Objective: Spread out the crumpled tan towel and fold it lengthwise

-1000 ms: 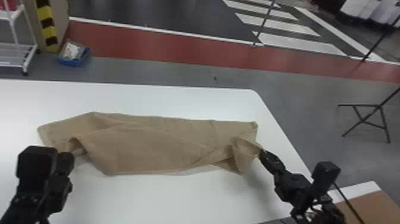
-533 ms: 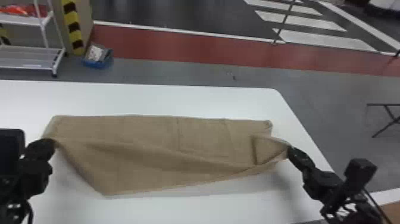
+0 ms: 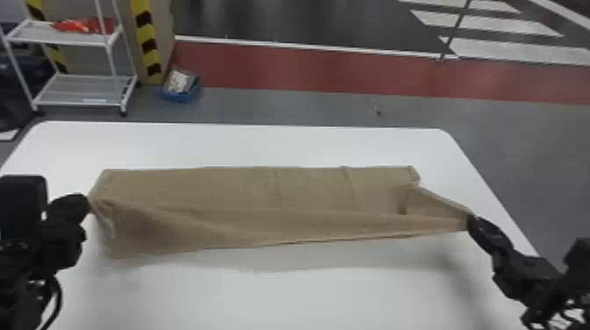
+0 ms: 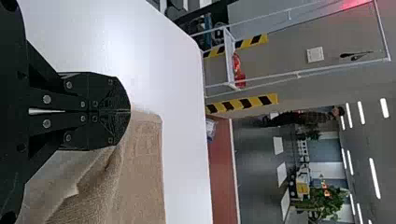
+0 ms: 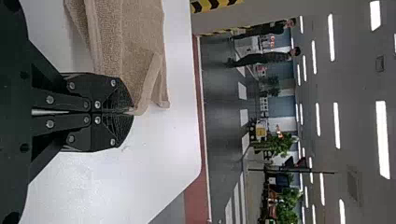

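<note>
Tan towel [image 3: 263, 197], mid-frame, head view | my left gripper [image 3: 90, 204], left edge: fingers pinching its corner | my right gripper [image 3: 472, 219], lower right: fingers pinching opposite corner

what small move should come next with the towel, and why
Probably ease both grippers, left and right, down to lay the near edge on the table: each is shut on the tan towel, whose near side seems lifted over a shadow while its far edge lies straight.
</note>
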